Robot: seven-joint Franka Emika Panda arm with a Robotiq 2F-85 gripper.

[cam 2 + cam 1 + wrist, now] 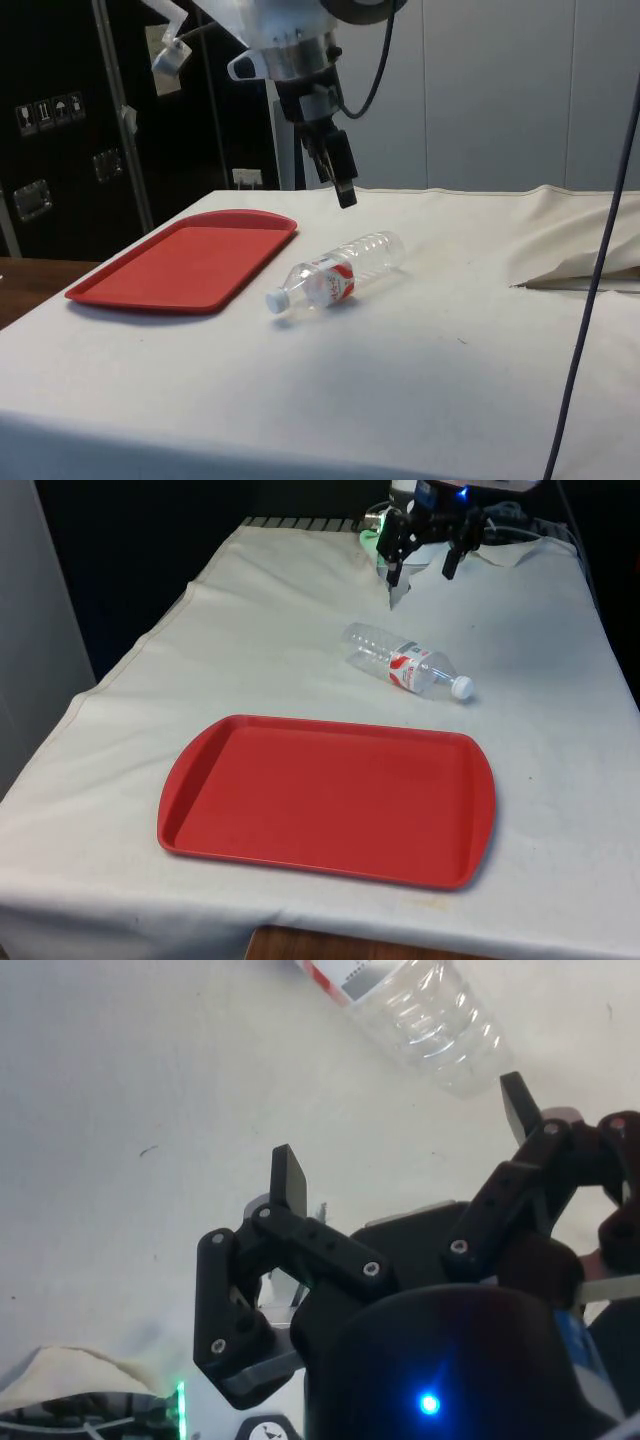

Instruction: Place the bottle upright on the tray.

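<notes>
A clear plastic bottle [404, 662] lies on its side on the white cloth [560, 780], just beyond the red tray's [200, 810] far edge, as the gripper [421, 568] hangs above and behind it, fingers spread and empty. The approach appears under way (no contact yet); the next move calls for descending over the bottle's body to grasp it.
</notes>
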